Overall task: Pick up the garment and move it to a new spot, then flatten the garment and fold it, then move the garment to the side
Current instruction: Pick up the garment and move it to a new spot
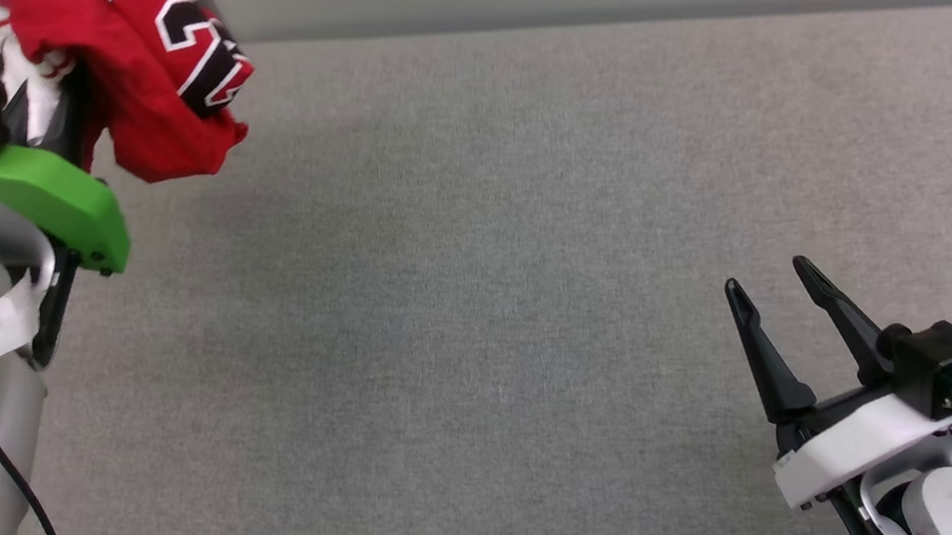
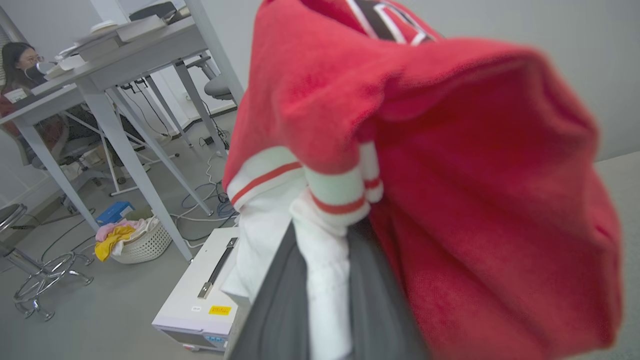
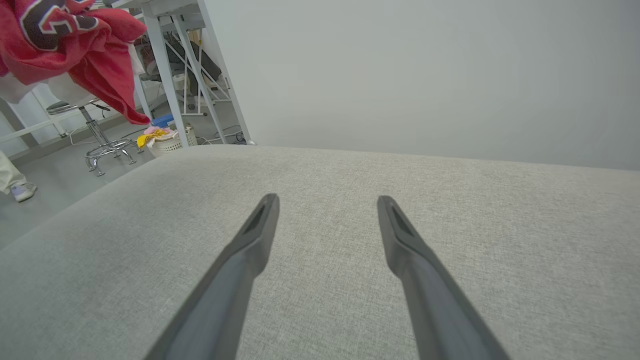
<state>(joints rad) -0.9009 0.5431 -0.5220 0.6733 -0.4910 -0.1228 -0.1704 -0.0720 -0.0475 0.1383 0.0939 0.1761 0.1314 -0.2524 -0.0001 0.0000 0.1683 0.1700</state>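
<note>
Broadly, the grey padded surface (image 1: 482, 304) spreads wide and bare under both arms, a tight woven cloth, flat and matte, with a softly rounded far edge. Over its far left corner the garment (image 1: 155, 79) hangs in the air, clear of the surface, bunched into a loose drooping bundle. It is so crumpled that no long axis can be read; it simply hangs down from the grip. It is a soft, slightly fuzzy red knit with black, white-outlined lettering folded into the creases. The left gripper (image 2: 327, 230) is clenched on it, its two dark fingers pinching a fold of white sleeve cloth just below the red-and-white striped ribbed trim. The right gripper (image 1: 768, 276) stands released at the near right, its long tapered fingers spread over the bare surface, well apart from the garment. The free middle of the surface lies to the right of and nearer than the hanging bundle, so the move probably falls to the left arm.
</note>
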